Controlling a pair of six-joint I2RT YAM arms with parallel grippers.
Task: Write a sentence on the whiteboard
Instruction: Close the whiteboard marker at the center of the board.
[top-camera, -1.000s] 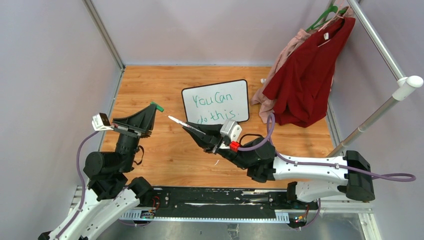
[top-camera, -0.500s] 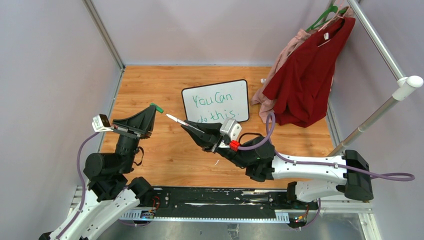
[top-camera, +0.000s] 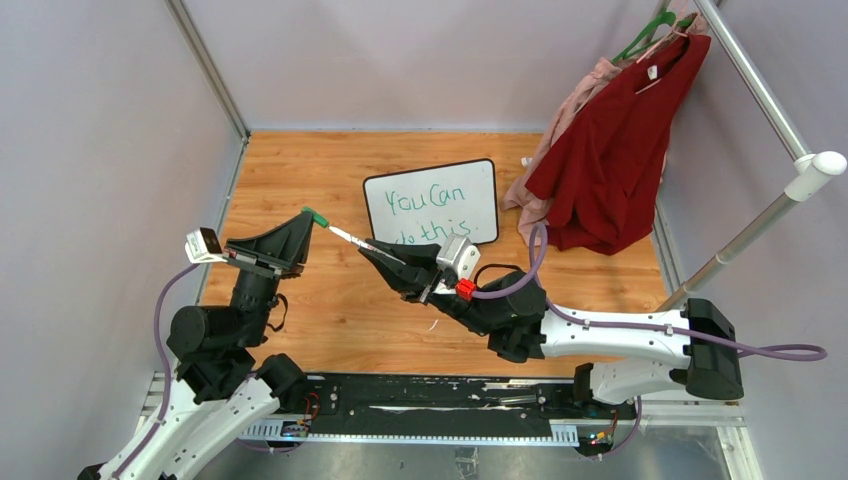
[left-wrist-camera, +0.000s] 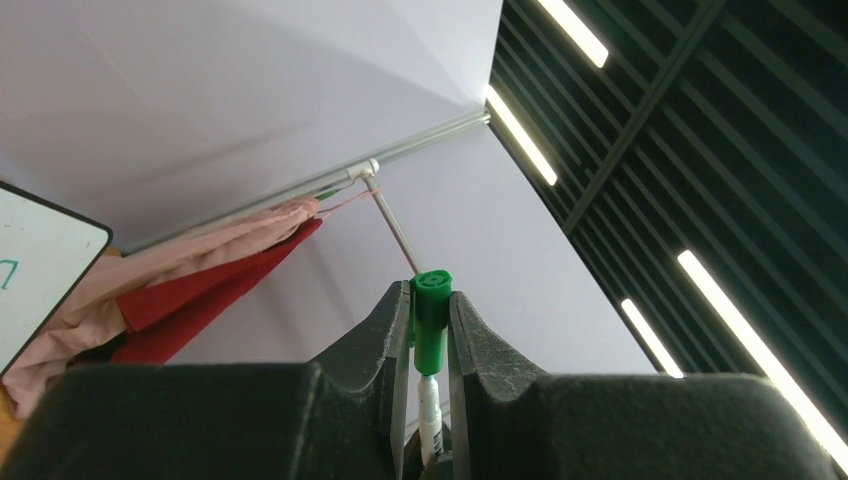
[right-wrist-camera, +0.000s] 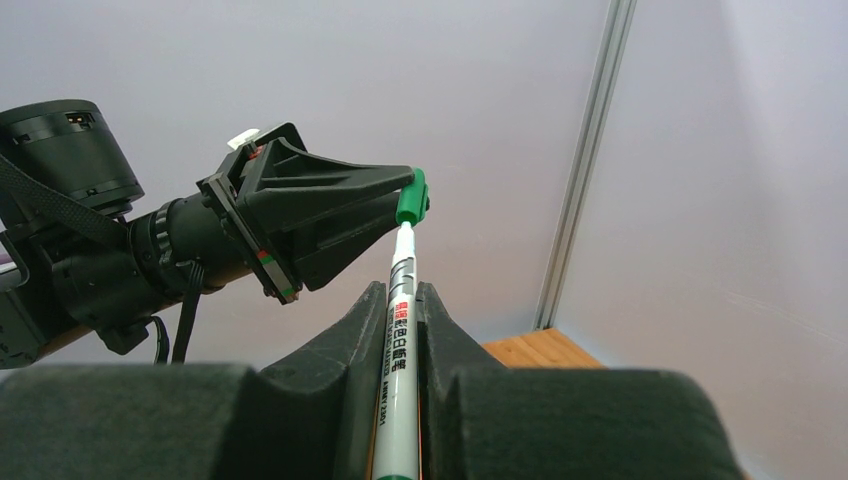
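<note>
So the whiteboard (top-camera: 481, 186) sits far-middle on the table (top-camera: 300, 170), with the sentence (top-camera: 415, 201) "You Can do this" on it in 2 green lines. Writing looks done, only capping left. The right gripper (right-wrist-camera: 400, 296) is clamped on the marker (right-wrist-camera: 397, 345), the left gripper (left-wrist-camera: 430, 300) pinches the green cap (left-wrist-camera: 431, 320), and the tip is at its mouth. Can't tell if it's seated. The right arm (top-camera: 500, 310) hides the board's bottom edge.
</note>
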